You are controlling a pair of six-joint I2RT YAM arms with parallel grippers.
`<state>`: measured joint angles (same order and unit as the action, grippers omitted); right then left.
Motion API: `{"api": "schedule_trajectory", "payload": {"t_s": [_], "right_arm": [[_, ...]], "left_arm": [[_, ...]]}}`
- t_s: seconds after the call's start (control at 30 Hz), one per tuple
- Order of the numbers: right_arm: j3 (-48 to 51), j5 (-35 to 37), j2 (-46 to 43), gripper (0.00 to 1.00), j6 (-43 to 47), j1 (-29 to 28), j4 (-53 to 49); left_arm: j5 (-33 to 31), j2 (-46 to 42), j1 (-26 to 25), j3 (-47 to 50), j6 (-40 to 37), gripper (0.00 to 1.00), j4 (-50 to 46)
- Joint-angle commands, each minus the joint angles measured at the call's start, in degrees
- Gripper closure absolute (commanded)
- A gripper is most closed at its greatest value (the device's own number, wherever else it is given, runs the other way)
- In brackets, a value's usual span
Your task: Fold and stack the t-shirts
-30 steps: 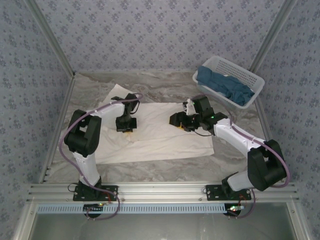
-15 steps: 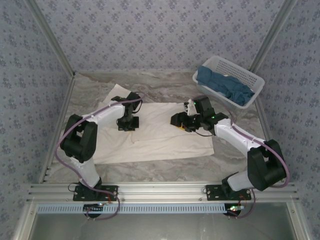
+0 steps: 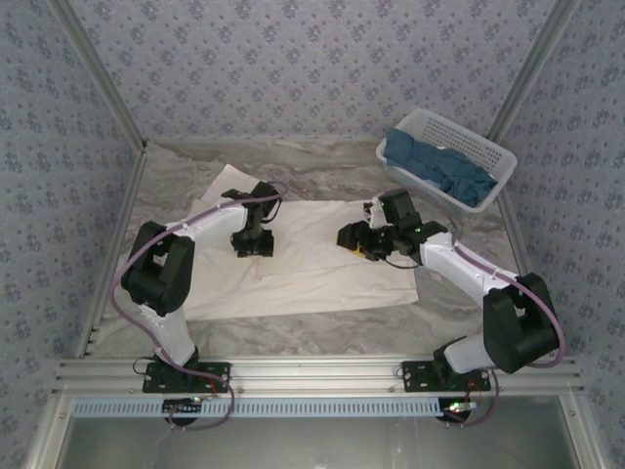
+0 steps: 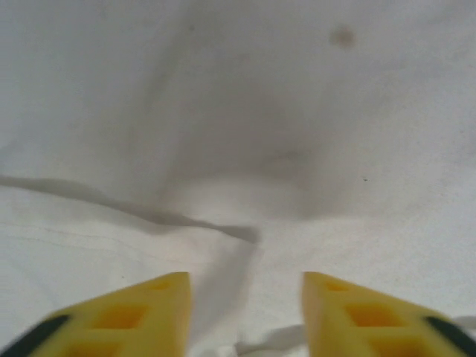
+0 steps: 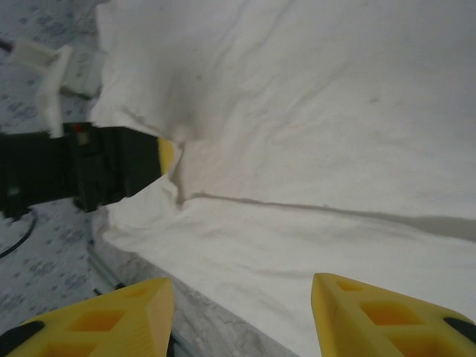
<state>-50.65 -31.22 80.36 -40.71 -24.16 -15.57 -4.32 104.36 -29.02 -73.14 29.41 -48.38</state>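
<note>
Lying spread across the bench [image 3: 322, 161], the cream-white t-shirt [image 3: 322, 274] shows a layered edge, judged a first fold at most. The teal t-shirts [image 3: 439, 168] sit heaped in the basket [image 3: 500, 156], far right; no stack is begun. Left claw [image 4: 245, 281] and right claw [image 5: 242, 286] hang low over the cloth, arms reaching inward, jaws partly apart, gripping nothing.

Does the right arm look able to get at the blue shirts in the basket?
Probably yes: the basket sits open-topped just beyond the right arm, nothing covers the blue shirts, and its jaws stand open and empty.
</note>
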Motion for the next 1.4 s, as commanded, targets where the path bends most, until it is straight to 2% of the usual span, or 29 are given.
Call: {"api": "schedule_trajectory", "payload": {"t_s": [0.0,0.07,0.17,0.27,0.4,0.53,0.67,0.83,1.0,1.2,1.37], "right_arm": [[1.1,9.6,-2.3,0.48,0.1,2.8,-11.3],[2.3,12.6,-2.6,0.51,-0.2,5.4,-14.9],[3.7,14.3,-1.7,0.54,-0.5,8.6,-18.1],[4.7,15.4,0.0,0.55,-1.0,10.3,-18.6],[3.8,17.7,3.4,0.57,-0.7,11.5,-18.4],[3.2,20.8,7.7,0.66,-1.4,13.2,-20.8],[3.8,24.4,10.4,0.67,-1.6,14.9,-23.2],[3.4,27.6,11.7,0.67,-0.2,16.1,-27.7],[3.5,25.4,11.4,0.68,1.5,14.8,-28.9],[3.1,21.2,10.8,0.65,0.6,9.5,-31.7],[2.3,20.5,8.2,0.62,-1.0,6.8,-33.7]], "left_arm": [[-4.1,-3.6,-0.1,-1.2,2.6,0.46,-2.8],[-4.4,-7.1,1.1,0.6,5.5,0.46,-4.0],[-0.9,-12.3,5.6,6.2,9.8,0.48,-4.7],[5.0,-16.6,12.1,13.3,11.5,0.53,-3.0],[11.5,-20.4,21.2,22.5,12.7,0.66,0.0],[12.6,-21.2,27.9,27.7,12.3,0.72,0.9],[11.0,-17.9,33.3,29.8,10.9,0.73,3.0],[5.5,-13.7,36.6,28.2,10.6,0.73,2.0],[0.5,-12.7,37.4,28.3,11.2,0.73,-0.6],[0.2,-15.0,41.3,30.4,12.1,0.72,-1.2],[-0.6,-15.9,41.7,27.9,13.2,0.69,-4.2]]}}
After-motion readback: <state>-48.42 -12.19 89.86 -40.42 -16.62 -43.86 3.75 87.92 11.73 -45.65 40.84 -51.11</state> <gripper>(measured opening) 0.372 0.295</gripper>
